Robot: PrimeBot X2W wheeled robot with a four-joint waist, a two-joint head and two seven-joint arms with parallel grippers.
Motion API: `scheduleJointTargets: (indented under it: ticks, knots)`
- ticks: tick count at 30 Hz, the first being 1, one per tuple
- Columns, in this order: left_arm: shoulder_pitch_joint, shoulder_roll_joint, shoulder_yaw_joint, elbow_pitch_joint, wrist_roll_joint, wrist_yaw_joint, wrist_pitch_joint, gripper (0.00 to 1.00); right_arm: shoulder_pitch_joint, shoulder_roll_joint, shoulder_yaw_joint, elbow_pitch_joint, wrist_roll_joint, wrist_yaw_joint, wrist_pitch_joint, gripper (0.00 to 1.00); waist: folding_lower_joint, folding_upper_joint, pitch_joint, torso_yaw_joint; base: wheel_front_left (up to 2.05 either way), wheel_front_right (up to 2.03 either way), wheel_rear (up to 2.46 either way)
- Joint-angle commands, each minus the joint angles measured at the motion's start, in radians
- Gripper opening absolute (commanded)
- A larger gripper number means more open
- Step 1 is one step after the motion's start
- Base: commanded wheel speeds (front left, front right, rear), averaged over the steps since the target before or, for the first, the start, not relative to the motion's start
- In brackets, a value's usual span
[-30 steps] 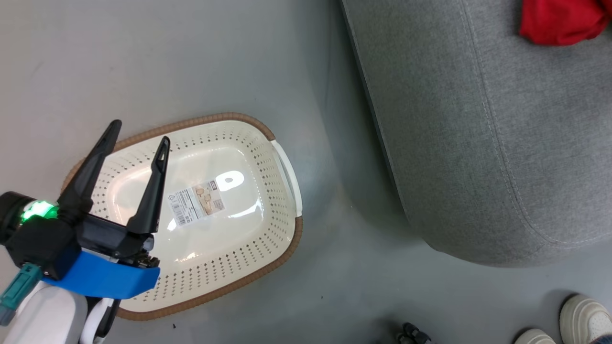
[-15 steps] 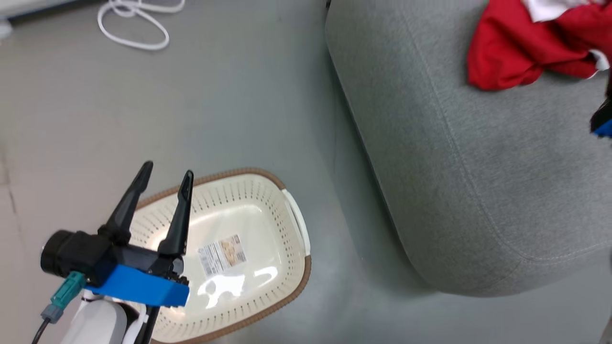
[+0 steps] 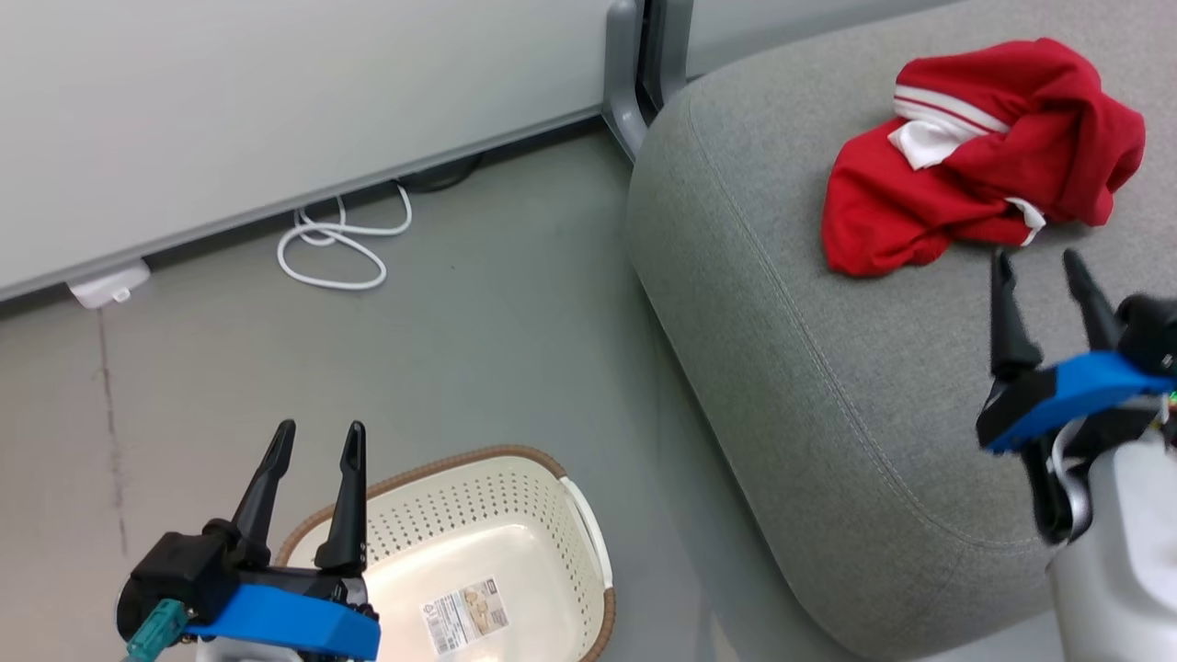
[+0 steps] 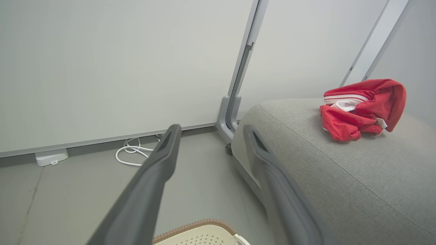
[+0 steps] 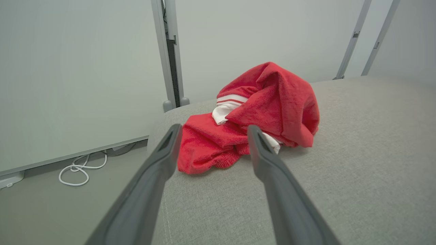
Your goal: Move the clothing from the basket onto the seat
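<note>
The red clothing (image 3: pixel 975 156) with white panels lies crumpled on the grey seat (image 3: pixel 828 368), and I see it too in the left wrist view (image 4: pixel 362 107) and right wrist view (image 5: pixel 252 119). The cream basket (image 3: pixel 515 542) stands on the floor at the lower left, with a label sticker alone on its floor. My left gripper (image 3: pixel 317 437) hovers open above the basket's far-left rim, holding nothing. My right gripper (image 3: pixel 1039 262) is open over the seat, just short of the clothing, with nothing between its fingers (image 5: pixel 163 153).
A white cable (image 3: pixel 340 248) lies coiled on the grey floor by the wall, next to a small white box (image 3: pixel 108 283). A grey partition post (image 3: pixel 634 64) stands behind the seat's far corner.
The head camera has tilted up, so the basket has slid down the picture and the wall has come in. My right gripper has come into view over the seat. Both grippers stay open.
</note>
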Motion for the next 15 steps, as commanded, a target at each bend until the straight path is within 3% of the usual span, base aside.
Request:
scheduleJointTargets:
  ticks: [1,15]
  knots:
    - [0.016,-0.007,0.011,0.006,0.010,-0.007,-0.004,1.00,0.058,0.010,0.025,-0.040,-0.007,0.000,-0.010,1.00,0.0004,-0.0001,-0.038,0.015,0.00,0.00,0.00]
    - [0.082,-0.069,0.074,0.027,0.037,-0.007,-0.003,1.00,0.374,0.080,0.075,-0.373,-0.041,0.000,0.045,1.00,0.0004,-0.0001,-0.119,0.096,0.00,0.00,0.00]
